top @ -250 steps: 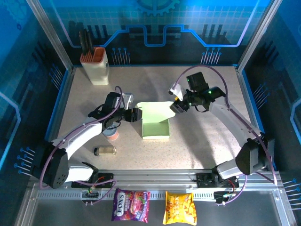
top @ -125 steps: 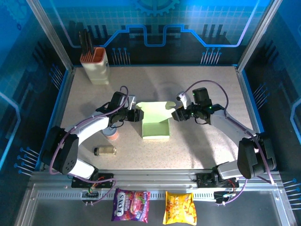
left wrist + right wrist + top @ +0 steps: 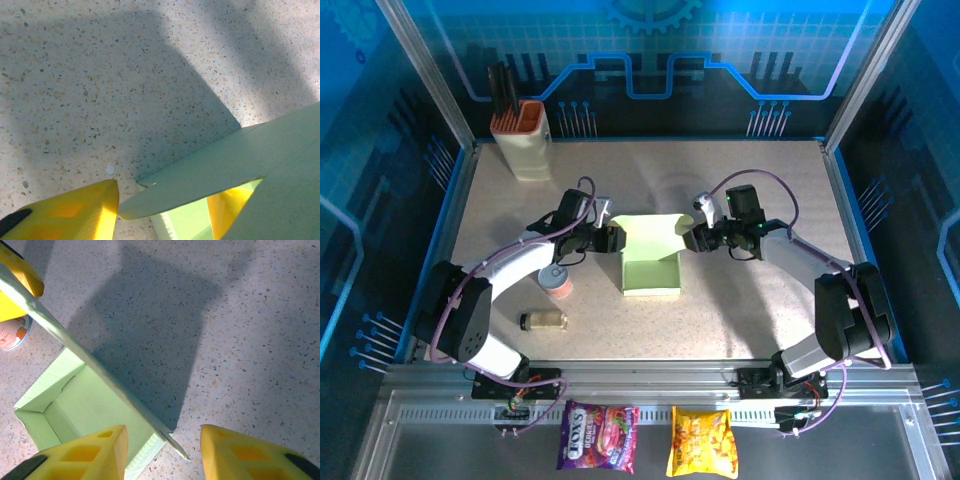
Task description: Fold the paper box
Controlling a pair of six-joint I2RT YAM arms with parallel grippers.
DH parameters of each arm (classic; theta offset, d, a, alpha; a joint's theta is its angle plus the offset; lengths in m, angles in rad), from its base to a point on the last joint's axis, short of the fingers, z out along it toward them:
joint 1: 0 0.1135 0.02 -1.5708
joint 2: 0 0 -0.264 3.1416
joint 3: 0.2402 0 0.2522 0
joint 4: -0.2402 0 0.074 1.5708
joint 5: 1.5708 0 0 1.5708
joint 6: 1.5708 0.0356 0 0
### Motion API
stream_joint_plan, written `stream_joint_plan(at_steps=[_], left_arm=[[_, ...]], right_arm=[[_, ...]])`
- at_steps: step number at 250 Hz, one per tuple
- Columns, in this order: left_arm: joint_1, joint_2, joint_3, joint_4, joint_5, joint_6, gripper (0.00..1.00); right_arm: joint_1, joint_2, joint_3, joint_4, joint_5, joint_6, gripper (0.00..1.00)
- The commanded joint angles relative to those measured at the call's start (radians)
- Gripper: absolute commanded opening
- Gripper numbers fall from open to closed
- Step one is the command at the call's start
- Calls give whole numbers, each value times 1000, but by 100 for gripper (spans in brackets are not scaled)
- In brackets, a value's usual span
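**Now astride both ends, not yet pinching**

The left gripper (image 3: 167, 200) had its yellow fingers (image 3: 75, 212) apart, and the raised flap (image 3: 210, 170) of the box (image 3: 650, 268) passed between them. No clamp on it was visible. The right gripper (image 3: 162, 432) likewise stood apart. One of its fingers was over the box's hollow and the other outside it, above bare table (image 3: 240, 340), with the flap's thin edge running between them. From above, the two grippers faced each other across the flap, and the open-topped box lay just to their near side.

Since a second before, both arms had swung in and dropped. The right gripper had come down from above and behind the flap's corner to its level. The left had slid closer, and both sets of jaws had narrowed. The box had not shifted. I judged this a set-up for pressing the flap down over the box, with the folding barely under way.

Near the arm bases hung a purple bag (image 3: 598, 437) reading "FOX'S". The writing on the yellow bag (image 3: 701, 440) beside it was too small to read.
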Motion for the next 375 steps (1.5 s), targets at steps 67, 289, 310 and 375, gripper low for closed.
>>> stream_joint_plan(at_steps=[67,289,310,375], left_arm=[[5,-40,-7,34,4,8,30],[-23,-40,35,8,40,24,30],[-31,-40,37,8,35,28,28],[-55,-54,57,-18,-22,58,20]], right_arm=[[-12,-5,27,-33,-23,-4,23],[22,-28,58,-101,20,-40,0],[26,-27,59,-104,22,-45,0],[33,-23,74,-124,37,-53,0]])
